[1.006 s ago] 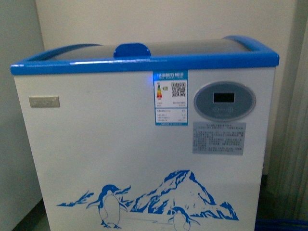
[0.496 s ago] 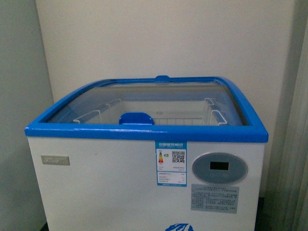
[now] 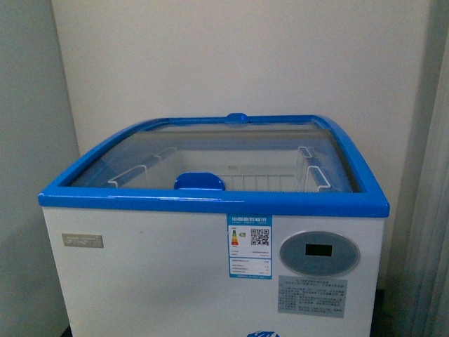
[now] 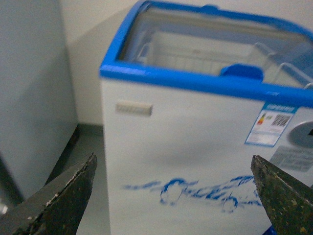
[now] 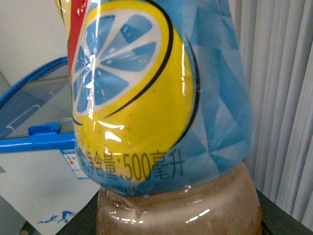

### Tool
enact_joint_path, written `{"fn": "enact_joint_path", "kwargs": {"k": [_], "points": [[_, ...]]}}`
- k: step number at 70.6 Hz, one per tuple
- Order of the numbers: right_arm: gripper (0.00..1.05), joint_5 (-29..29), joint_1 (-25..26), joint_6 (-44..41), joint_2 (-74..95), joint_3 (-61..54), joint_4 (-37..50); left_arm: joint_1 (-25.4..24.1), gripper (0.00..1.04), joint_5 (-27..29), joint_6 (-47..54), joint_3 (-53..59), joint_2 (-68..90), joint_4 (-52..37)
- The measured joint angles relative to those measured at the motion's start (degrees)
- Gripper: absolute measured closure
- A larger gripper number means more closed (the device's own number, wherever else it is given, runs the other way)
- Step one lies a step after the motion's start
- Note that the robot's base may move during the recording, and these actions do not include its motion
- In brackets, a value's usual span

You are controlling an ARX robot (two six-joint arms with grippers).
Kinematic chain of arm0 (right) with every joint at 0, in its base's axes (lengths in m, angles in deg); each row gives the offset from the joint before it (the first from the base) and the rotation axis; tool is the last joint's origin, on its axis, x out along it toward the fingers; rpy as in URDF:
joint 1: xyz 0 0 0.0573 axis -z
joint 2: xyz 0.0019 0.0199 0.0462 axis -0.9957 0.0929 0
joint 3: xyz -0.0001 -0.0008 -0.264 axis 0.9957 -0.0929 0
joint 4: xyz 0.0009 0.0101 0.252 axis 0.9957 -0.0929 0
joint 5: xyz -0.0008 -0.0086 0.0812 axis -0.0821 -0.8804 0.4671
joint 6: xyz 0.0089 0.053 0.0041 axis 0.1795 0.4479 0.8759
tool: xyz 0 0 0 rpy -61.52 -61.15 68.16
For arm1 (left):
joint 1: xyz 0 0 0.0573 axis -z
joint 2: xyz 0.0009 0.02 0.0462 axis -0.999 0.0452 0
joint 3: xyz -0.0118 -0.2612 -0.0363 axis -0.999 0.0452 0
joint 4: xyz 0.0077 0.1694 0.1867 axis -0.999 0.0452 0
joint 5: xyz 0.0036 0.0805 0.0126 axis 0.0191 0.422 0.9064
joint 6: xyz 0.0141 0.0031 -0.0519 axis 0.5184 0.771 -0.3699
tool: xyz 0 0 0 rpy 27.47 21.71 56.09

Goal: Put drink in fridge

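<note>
The plastic drink bottle (image 5: 161,98), with its blue-and-yellow lemon-slice label and cloudy brownish liquid, fills the right wrist view with nothing under it. It hides the fingers, so we judge the right gripper to be clamped on it. Ahead stands the white chest fridge (image 3: 154,281) with a blue top rim. Its curved glass sliding lid (image 3: 210,144) is closed over white wire baskets (image 3: 312,172). The left gripper (image 4: 172,161) hangs empty, its fingers wide apart, facing the fridge front below the rim. We judge that the lid must come first. We should bring the left gripper to the blue handle (image 3: 199,181) at the front rim and push the glass back evenly. Meanwhile we should hold the bottle upright and clear of the rim.
</note>
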Motion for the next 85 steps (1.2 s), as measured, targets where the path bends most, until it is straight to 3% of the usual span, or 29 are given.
{"fn": "enact_joint_path", "kwargs": {"k": [9, 17, 34, 49, 63, 85], "points": [[0.61, 0.04, -0.02, -0.02, 0.00, 0.00, 0.00, 4.09, 0.08, -6.88, 9.09, -11.26, 14.34, -6.84], [0.61, 0.02, -0.02, -0.02, 0.00, 0.00, 0.00, 7.21, 0.08, -11.28, 21.35, -20.79, 24.39, -6.69], [0.61, 0.02, 0.00, -0.02, 0.00, 0.00, 0.00, 9.99, 0.08, -17.00, 48.39, -37.00, 38.75, 3.85], [0.61, 0.02, -0.02, -0.02, 0.00, 0.00, 0.00, 10.56, 0.08, -18.36, 64.63, -46.62, 46.66, 9.99], [0.61, 0.02, 0.00, -0.02, 0.00, 0.00, 0.00, 10.54, 0.08, -18.32, 71.65, -53.51, 52.59, 13.97], [0.61, 0.02, 0.00, -0.02, 0.00, 0.00, 0.00, 10.54, 0.08, -17.62, 74.42, -64.61, 61.31, 18.08]]}}
